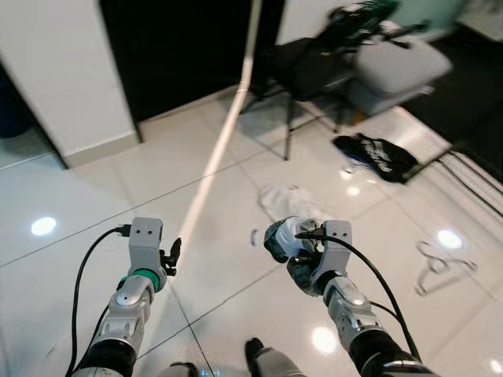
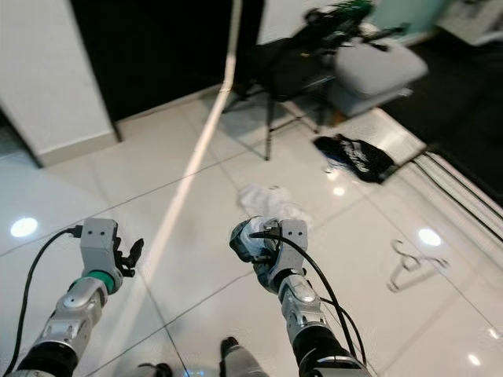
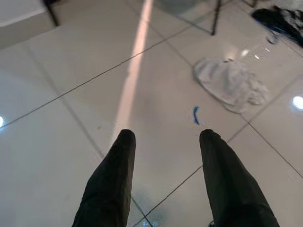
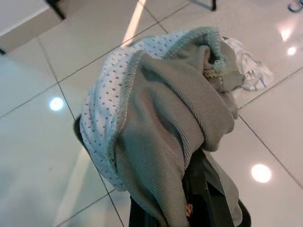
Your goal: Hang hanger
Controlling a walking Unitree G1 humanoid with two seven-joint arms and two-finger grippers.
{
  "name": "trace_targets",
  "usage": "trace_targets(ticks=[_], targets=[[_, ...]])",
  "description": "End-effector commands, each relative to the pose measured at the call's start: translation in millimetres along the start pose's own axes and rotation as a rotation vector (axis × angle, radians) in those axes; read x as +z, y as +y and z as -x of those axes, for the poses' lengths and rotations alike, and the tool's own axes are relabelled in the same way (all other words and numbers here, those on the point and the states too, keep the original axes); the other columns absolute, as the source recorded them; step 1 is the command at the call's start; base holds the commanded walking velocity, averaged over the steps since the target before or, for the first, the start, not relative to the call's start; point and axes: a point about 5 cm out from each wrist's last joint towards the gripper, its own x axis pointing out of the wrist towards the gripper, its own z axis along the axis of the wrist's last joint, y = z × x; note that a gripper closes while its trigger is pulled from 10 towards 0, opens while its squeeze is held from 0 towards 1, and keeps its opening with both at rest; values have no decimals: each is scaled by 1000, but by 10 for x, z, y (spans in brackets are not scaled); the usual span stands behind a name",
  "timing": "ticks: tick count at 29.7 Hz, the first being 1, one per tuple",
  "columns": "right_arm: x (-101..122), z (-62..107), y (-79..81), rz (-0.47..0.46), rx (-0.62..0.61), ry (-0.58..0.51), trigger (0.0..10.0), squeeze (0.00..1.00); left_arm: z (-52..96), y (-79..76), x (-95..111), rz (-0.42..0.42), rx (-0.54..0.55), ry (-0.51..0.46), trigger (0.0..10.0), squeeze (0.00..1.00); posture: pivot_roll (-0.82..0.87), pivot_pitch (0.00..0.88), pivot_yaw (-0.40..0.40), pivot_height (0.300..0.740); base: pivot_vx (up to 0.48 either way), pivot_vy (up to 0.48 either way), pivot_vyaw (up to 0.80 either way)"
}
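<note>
A white wire hanger (image 1: 440,267) lies flat on the glossy tiled floor to my right, apart from both arms. My right gripper (image 1: 292,245) is raised in front of me and shut on a balled-up cloth (image 4: 161,109), grey-green knit with white dotted fabric. The cloth covers most of its black fingers (image 4: 201,198). My left gripper (image 3: 163,137) is held up at the left. It is open with nothing between its fingers (image 1: 171,255), and bare floor lies beneath it.
A crumpled white cloth (image 1: 287,200) and a small blue scrap (image 3: 196,115) lie on the floor ahead. Farther right are a black garment (image 1: 377,153), a black chair piled with clothes (image 1: 314,63), a grey seat (image 1: 393,67) and cables (image 1: 471,181). A dark doorway stands behind.
</note>
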Motion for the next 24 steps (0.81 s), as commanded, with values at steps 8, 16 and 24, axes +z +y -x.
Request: trace_targets(ticks=[8, 16, 24], targets=[[-30, 27, -76, -19, -26, 9, 10000, 0, 40, -18, -58, -10, -16, 19, 10000, 0, 42, 108, 5, 740, 0, 0, -800], [-13, 31, -98, -15, -32, -2, 10000, 0, 42, -16, -34, -7, -18, 6, 10000, 0, 39, 105, 4, 740, 0, 0, -800], [75, 8, -94, -13, -26, -38, 10000, 0, 40, 7, 17, -11, -13, -25, 10000, 0, 31, 101, 10, 740, 0, 0, -800]])
